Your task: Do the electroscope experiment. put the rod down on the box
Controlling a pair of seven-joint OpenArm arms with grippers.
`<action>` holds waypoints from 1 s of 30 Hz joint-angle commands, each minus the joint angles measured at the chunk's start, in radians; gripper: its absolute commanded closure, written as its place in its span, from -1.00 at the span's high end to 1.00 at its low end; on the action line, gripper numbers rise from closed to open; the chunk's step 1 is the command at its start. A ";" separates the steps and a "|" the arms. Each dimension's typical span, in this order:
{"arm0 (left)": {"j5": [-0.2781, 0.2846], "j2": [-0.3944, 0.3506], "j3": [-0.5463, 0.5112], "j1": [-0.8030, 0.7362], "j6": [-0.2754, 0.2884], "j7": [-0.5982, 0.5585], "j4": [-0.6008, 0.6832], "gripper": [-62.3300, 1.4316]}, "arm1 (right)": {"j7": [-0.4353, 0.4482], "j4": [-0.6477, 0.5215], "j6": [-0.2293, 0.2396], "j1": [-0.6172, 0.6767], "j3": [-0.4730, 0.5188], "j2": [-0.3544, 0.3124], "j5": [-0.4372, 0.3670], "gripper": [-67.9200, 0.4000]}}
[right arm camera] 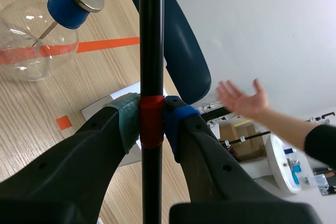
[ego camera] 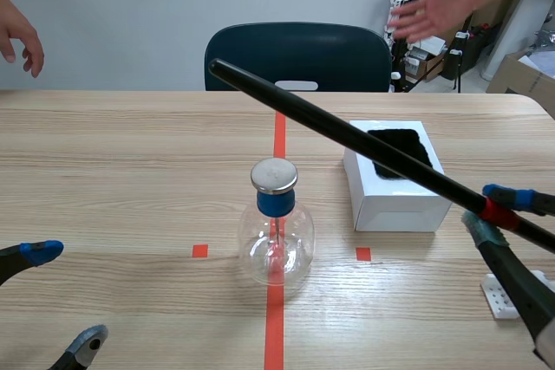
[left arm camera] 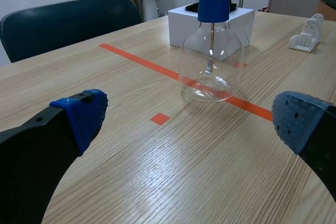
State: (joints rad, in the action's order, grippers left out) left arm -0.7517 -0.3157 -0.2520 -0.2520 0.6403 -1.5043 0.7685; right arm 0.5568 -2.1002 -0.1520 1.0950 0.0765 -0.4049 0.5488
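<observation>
Clamping the rod (ego camera: pixel 364 143) at its red band, slanted in the air over the box (ego camera: pixel 399 207), the right claw (ego camera: pixel 494 211) should lower it level across the rim, clear of the flask (ego camera: pixel 276 236), before releasing.

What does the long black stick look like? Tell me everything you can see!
The stick is long, thin, smooth and black, plastic-looking, with a rounded far tip and one red band. The right claw is shut on that band. The stick slants up through the air, passing above the white box, and nothing else seems to touch it.
</observation>
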 commanded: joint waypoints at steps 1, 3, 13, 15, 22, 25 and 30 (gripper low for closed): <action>0.011 -0.001 -0.006 0.003 0.001 -0.050 0.012 1.00 | 0.008 -0.020 -0.011 -0.003 0.001 0.000 -0.011 -0.98; 0.011 -0.001 -0.006 0.003 0.001 -0.050 0.012 1.00 | 0.008 -0.020 -0.011 -0.003 0.001 0.000 -0.011 -0.98; 0.011 -0.001 -0.006 0.003 0.001 -0.050 0.012 1.00 | 0.008 -0.020 -0.011 -0.003 0.001 0.000 -0.011 -0.98; 0.011 -0.001 -0.006 0.003 0.001 -0.050 0.012 1.00 | 0.007 -0.020 -0.011 -0.003 0.001 0.000 -0.011 -0.98; 0.011 -0.001 -0.006 0.003 0.001 -0.050 0.012 1.00 | 0.007 -0.020 -0.011 -0.003 0.001 0.000 -0.013 -0.98; 0.011 -0.001 -0.006 0.003 0.001 -0.050 0.012 1.00 | 0.006 -0.020 -0.011 -0.011 0.001 -0.001 -0.066 -0.98; 0.011 -0.001 -0.006 0.003 0.001 -0.050 0.012 1.00 | -0.046 -0.020 -0.011 -0.063 0.001 -0.003 -0.212 -0.98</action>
State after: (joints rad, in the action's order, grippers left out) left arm -0.7517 -0.3157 -0.2520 -0.2520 0.6403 -1.5043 0.7685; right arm 0.5137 -2.1002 -0.1524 1.0550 0.0765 -0.4049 0.3508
